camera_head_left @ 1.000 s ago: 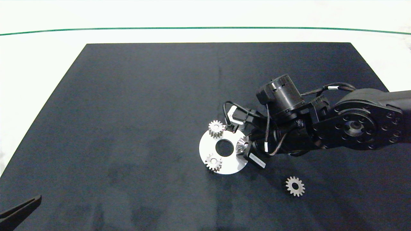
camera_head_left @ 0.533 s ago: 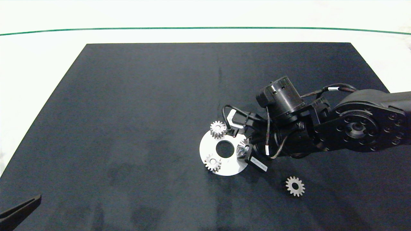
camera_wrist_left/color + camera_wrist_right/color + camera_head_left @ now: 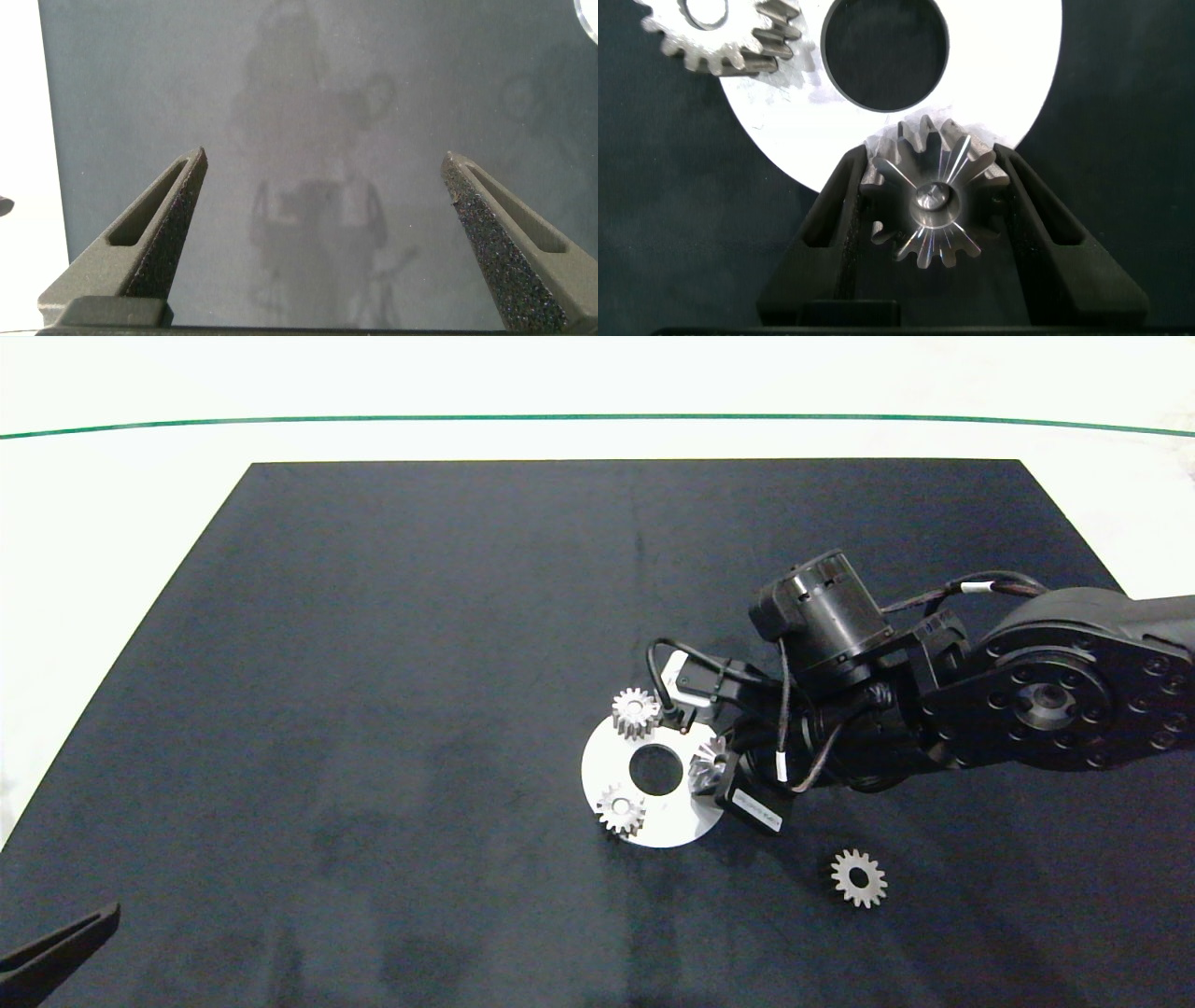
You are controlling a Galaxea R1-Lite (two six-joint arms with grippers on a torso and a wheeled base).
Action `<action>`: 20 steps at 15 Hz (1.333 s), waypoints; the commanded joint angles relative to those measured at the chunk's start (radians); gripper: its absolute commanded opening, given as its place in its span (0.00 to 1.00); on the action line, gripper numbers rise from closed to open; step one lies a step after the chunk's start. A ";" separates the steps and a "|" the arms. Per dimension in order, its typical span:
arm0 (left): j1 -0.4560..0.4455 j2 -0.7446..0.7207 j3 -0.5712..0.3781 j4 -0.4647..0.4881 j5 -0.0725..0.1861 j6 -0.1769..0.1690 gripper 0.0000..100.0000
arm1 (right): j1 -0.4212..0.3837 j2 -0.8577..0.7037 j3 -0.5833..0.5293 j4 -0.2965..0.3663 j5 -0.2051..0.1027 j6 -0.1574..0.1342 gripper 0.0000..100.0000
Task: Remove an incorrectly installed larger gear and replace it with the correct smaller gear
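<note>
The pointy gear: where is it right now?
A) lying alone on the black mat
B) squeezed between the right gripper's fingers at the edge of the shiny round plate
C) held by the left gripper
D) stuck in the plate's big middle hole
B: the right wrist view shows the right gripper closed on the pointy gear at the plate's rim.

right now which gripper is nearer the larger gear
Right. The right gripper is shut on the larger gear at the disc's edge; the left gripper hangs open far away.
</note>
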 commanded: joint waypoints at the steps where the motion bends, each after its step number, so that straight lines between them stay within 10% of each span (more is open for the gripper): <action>1: 0.000 0.000 0.000 0.002 0.000 0.000 1.00 | 0.000 -0.026 -0.009 -0.002 0.003 -0.007 0.31; 6: 0.001 -0.014 0.017 0.002 0.000 0.000 1.00 | 0.020 -0.115 -0.017 0.002 -0.017 0.008 0.31; 9: 0.001 -0.023 0.021 0.004 0.000 0.000 1.00 | -0.035 -0.180 -0.004 0.019 -0.106 0.114 0.31; 14: 0.001 -0.022 0.034 0.004 0.000 0.025 1.00 | -0.245 -0.255 0.048 0.087 -0.098 0.231 0.31; 16: 0.001 -0.022 0.046 0.004 0.000 0.040 1.00 | -0.331 -0.266 0.102 0.081 -0.092 0.235 0.31; 20: 0.003 -0.022 0.061 0.002 0.002 0.054 1.00 | -0.398 -0.276 0.267 -0.085 -0.078 0.257 0.31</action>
